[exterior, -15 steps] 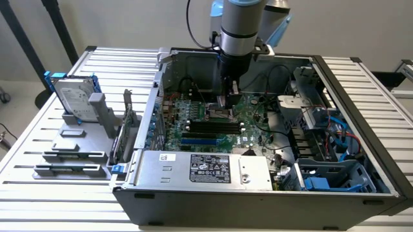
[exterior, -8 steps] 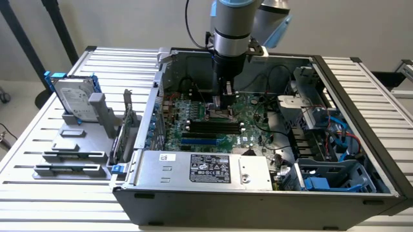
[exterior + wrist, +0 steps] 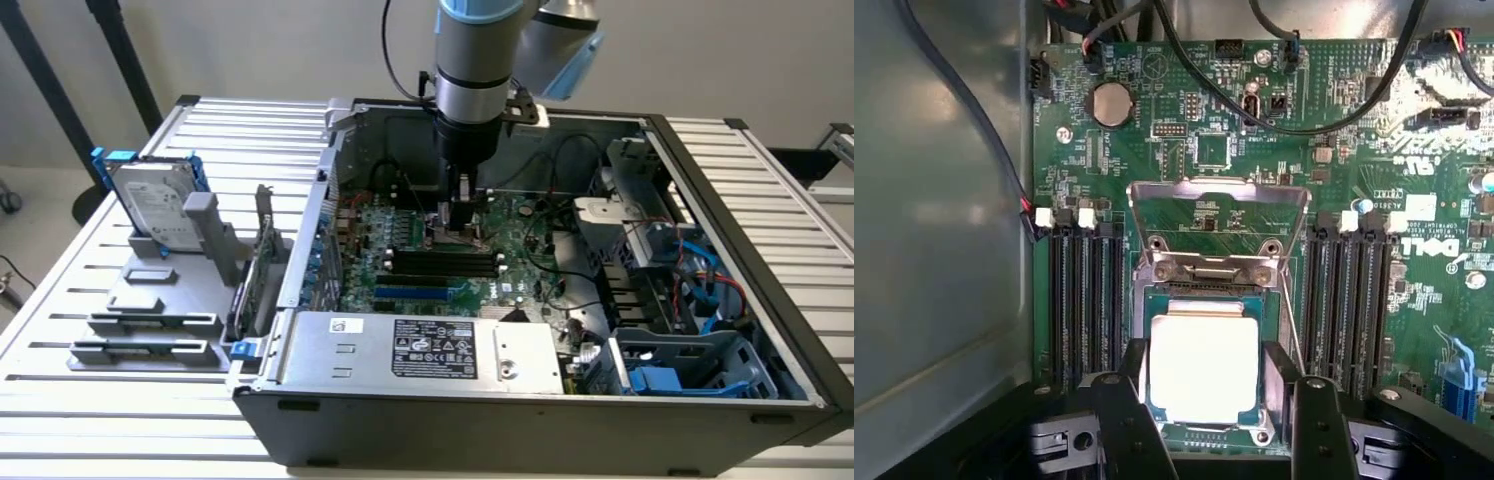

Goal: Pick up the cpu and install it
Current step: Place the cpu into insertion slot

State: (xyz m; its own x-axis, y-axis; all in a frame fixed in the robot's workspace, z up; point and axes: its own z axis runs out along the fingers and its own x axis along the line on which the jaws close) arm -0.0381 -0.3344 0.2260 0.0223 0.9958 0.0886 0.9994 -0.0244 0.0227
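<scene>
Claw [image 3: 1210,392] wide, pinching cpu [image 3: 1204,362] edges over open socket [image 3: 1206,296]; I'd hold it level, corners matched, pressing nothing.

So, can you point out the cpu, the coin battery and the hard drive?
cpu [image 3: 1204,365]: wrist view, middle of its silvery top.
coin battery [image 3: 1112,102]: wrist view, centre of its round face.
hard drive [image 3: 154,205]: exterior view, its silver labelled face.

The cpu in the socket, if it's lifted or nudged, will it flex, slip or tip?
The cpu looks like a flat square with a metal lid, so probably stiff and unlikely to roll. Its smooth, shiny top may be slippery. It lies low inside the socket frame, so a sideways push would likely jam or damage it rather than slide it.
</scene>
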